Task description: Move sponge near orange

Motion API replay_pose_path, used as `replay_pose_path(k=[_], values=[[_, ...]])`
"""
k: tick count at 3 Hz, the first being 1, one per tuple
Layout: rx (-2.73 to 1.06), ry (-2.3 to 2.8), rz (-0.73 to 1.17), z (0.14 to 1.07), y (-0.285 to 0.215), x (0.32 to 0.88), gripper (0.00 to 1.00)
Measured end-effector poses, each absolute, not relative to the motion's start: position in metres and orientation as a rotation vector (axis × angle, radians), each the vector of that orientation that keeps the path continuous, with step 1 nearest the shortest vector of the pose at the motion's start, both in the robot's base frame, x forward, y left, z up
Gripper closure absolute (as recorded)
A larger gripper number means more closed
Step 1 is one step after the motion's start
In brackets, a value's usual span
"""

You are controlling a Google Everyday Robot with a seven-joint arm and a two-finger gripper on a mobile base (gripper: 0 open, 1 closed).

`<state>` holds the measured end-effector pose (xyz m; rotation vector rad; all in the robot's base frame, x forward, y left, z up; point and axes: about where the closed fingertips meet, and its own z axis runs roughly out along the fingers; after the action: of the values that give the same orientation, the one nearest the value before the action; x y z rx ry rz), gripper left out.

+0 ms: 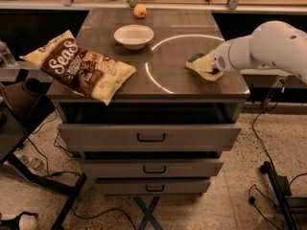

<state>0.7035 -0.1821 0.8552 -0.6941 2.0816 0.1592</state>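
Observation:
The sponge [199, 64], pale yellow with a dark green top, is at the right side of the tabletop, tilted. My gripper [211, 65] comes in from the right on a white arm and is closing on the sponge's right end, just at the table surface. The orange [140, 10] sits at the far back edge of the table, left of centre, well away from the sponge.
A white shallow bowl [134, 35] stands in front of the orange. A large brown and yellow snack bag [79, 66] lies at the table's front left corner, overhanging the edge. A white arc marks the tabletop [168, 75]. Drawers sit below; cables lie on the floor.

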Motion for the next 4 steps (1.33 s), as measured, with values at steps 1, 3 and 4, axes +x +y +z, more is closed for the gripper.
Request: replay_pose_path(k=[1,3,4], values=[[-0.697,2.082,0.162,0.854,-0.180,0.704,0.84],[-0.700,2.082,0.164,0.854,-0.178,0.704,1.00],[-0.725,2.069,0.138,0.871,-0.175,0.719,1.00]])
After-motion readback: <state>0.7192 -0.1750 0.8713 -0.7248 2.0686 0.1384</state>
